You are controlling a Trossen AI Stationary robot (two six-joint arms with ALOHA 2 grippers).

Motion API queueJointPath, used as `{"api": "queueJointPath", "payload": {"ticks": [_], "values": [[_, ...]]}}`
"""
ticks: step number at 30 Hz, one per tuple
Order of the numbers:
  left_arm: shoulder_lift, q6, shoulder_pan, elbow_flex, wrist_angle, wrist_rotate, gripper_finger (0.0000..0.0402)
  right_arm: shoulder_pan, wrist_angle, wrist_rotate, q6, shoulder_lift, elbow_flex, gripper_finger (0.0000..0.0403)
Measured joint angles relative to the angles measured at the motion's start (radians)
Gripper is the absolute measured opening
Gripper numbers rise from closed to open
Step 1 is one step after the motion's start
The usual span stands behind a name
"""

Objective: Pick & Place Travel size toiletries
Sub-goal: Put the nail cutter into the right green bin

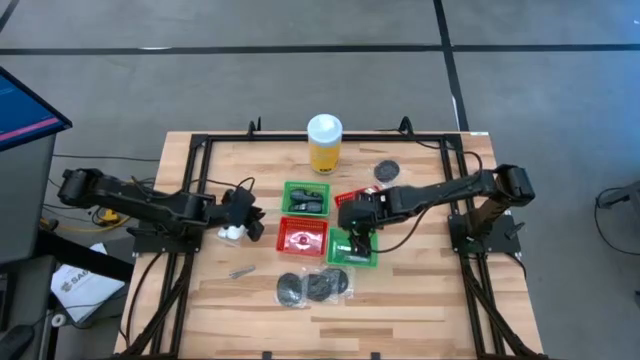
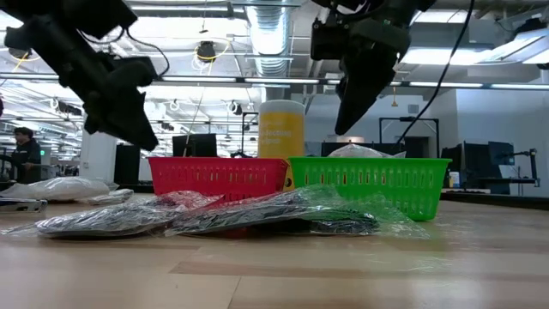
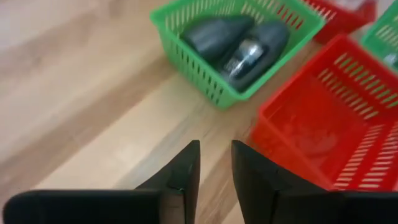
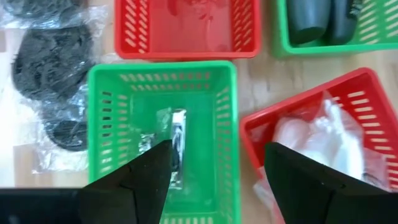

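My right gripper (image 4: 217, 152) is open wide and hangs over the near green basket (image 1: 352, 250). In that basket lies a clear packet with a slim silvery piece (image 4: 176, 144). White crinkly packets (image 4: 323, 134) fill the red basket beside it. My left gripper (image 3: 216, 163) is open by a narrow gap, with nothing between the fingers. It hovers above the table left of the baskets (image 1: 252, 222). A white packet (image 1: 232, 233) lies on the table just beside it. Black discs in clear wrap (image 1: 315, 287) and a loose silvery piece (image 1: 240, 271) rest on the table nearer the front.
Two green and two red mesh baskets stand together mid-table; the far green one (image 3: 239, 43) holds dark grey items, and the near red one (image 3: 323, 124) holds a clear packet with a red piece. A yellow bottle with a white cap (image 1: 324, 142) stands behind them, and a lone black disc (image 1: 387, 171) lies to its right.
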Motion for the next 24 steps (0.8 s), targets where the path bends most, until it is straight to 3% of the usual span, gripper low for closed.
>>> {"api": "queueJointPath", "payload": {"ticks": [9,18,24], "values": [[0.122,-0.021,0.134,0.000,-0.015,0.132,0.0111,0.029,-0.009,0.000,0.008,0.000,0.000,0.0240],[0.129,0.032,0.231,0.000,-0.049,0.227,0.0144,0.033,-0.009,0.000,0.009,0.000,0.000,0.0240],[0.129,0.023,0.240,0.000,-0.105,0.269,0.0149,0.033,-0.010,0.000,0.009,0.000,0.000,0.0240]]}}
